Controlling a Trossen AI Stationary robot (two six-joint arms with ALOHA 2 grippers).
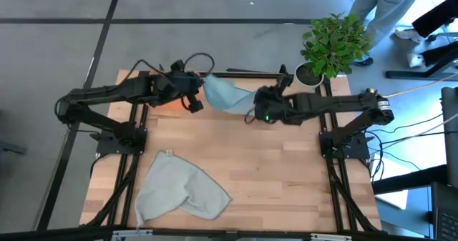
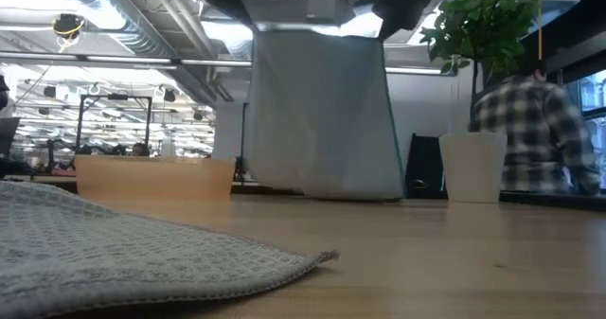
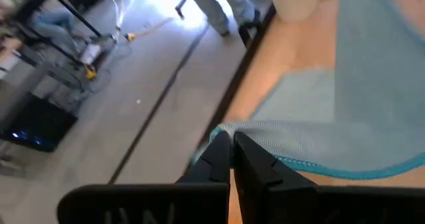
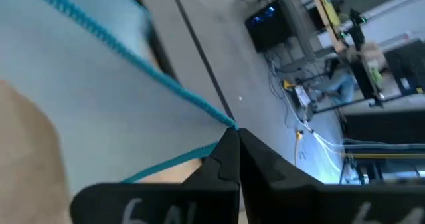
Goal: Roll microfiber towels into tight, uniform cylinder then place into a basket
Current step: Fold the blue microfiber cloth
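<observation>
The light teal-blue towel (image 1: 226, 94) hangs as a spread sheet (image 2: 322, 115) over the table's far part, held up between my two grippers. My left gripper (image 1: 203, 84) is shut on its left top corner and my right gripper (image 1: 252, 104) on its right top corner. Whether its lower edge (image 2: 322, 196) touches the table, I cannot tell. The pale grey-green towel (image 1: 182, 187) lies crumpled and flat on the table near the front left. The orange basket (image 2: 151, 177) stands at the far left, mostly hidden under my left arm in the high view. My left gripper pinches the teal towel's top corner (image 3: 229, 129) between its two shut fingers (image 3: 255, 164). The cloth falls away below the fingers, drawn fairly flat. My right gripper pinches the other top corner (image 4: 226, 121), where two stitched edges meet, between its shut fingers (image 4: 222, 157). The towel hangs below it.
A white plant pot (image 1: 309, 73) with a leafy plant (image 1: 333, 41) stands at the table's far right corner, close to my right arm. A person in a checked shirt (image 2: 535, 134) stands beyond the table. Bare wood (image 1: 286, 169) lies at the middle and right.
</observation>
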